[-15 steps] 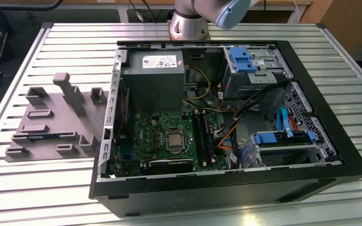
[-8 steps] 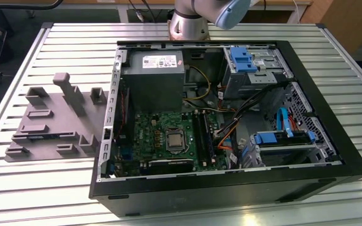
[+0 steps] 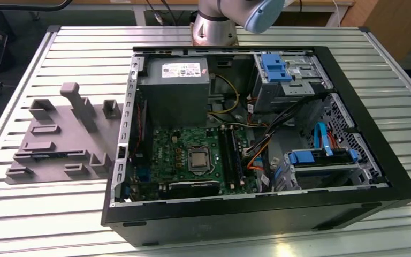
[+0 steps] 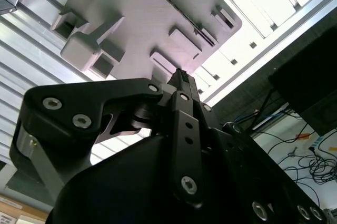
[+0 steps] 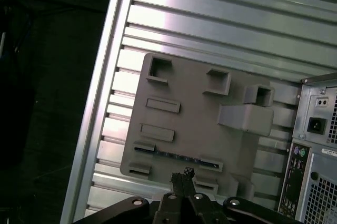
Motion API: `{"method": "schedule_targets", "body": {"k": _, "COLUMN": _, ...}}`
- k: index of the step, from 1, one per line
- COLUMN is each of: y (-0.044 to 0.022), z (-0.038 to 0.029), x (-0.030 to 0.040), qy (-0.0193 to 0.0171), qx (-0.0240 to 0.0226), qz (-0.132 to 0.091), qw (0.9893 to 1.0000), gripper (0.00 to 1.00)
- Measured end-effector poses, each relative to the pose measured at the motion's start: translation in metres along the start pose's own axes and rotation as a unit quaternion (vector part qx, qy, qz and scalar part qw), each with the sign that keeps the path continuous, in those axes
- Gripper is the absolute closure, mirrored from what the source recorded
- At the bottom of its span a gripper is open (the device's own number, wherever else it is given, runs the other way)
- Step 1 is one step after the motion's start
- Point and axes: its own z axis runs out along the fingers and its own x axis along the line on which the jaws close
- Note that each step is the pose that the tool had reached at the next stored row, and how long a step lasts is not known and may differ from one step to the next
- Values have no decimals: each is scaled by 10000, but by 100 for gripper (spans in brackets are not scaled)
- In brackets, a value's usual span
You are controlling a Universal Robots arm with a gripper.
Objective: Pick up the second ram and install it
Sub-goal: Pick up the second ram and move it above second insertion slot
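Note:
The second ram (image 5: 176, 155) is a thin dark blue-green stick lying on edge in a holder along one side of the grey fixture (image 5: 195, 108). In the exterior view the ram (image 3: 48, 154) is a dark line near the fixture's (image 3: 62, 139) front edge. My gripper (image 5: 182, 173) hangs above the fixture, and its fingertips sit just short of the stick's middle in the first wrist view. The two fingers are pressed together with nothing between them. In the second wrist view the gripper (image 4: 181, 75) points at the fixture (image 4: 142, 18) from above.
The open PC case (image 3: 263, 209) fills the table's middle and the exterior view's right, with the green motherboard (image 3: 191, 155) and its long black slots (image 3: 232, 155) inside. Upright posts (image 3: 77, 104) rise from the fixture. The arm's base (image 3: 216, 24) stands behind the case.

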Motion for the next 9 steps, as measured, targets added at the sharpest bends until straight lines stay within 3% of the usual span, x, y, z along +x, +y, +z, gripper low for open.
{"method": "schedule_targets", "body": {"k": 9, "y": -1, "z": 2, "x": 0, "qy": 16, "qx": -5, "qz": -436, "qw": 9990, "gripper": 89}}
